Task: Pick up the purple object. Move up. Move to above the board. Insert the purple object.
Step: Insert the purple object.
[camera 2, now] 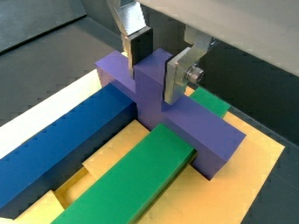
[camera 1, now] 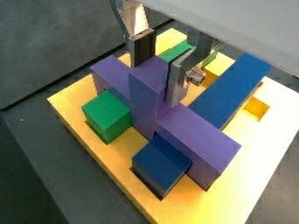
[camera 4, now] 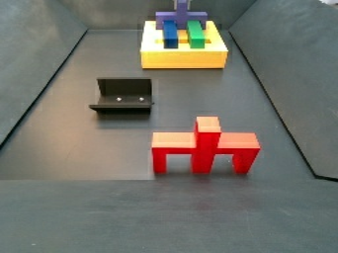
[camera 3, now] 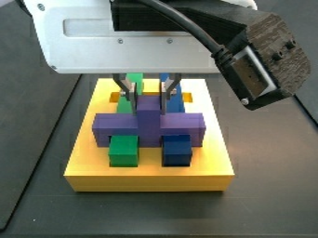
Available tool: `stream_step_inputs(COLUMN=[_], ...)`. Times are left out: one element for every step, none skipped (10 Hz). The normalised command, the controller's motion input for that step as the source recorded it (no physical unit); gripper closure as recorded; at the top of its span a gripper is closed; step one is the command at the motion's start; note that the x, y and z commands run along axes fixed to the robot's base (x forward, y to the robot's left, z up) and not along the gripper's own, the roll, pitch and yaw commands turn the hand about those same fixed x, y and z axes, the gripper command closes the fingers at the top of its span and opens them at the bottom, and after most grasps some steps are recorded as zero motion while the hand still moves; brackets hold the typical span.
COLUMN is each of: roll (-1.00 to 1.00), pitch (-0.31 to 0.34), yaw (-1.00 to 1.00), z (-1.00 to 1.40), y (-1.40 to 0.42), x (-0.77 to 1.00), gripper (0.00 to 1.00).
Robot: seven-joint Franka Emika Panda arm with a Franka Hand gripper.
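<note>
The purple object (camera 1: 193, 140) sits on the yellow board (camera 1: 70, 101), its crossbar lying across the long green bar (camera 2: 140, 179) and the long blue bar (camera 2: 59, 144), stem upright. My gripper (camera 1: 160, 80) is straight above it, one finger on each side of the stem, pressed against it. Both wrist views show this grip; the gripper (camera 2: 156, 79) holds the stem near its top. In a side view the gripper (camera 3: 148, 98) is over the board's (camera 3: 149, 177) middle, with the purple object (camera 3: 114, 125) low on the bars. The board (camera 4: 183, 57) stands at the far end of the floor.
A red piece (camera 4: 205, 148) of similar shape lies on the dark floor nearer the camera. The fixture (camera 4: 123, 96) stands to its left, between it and the board. Dark sloping walls enclose the floor on both sides.
</note>
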Motion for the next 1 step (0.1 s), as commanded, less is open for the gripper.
stream_step_inputs(roll=[0.0], pitch=[0.0], yaw=[0.0], z=[0.0], y=[0.0], x=[0.0], gripper=[1.0])
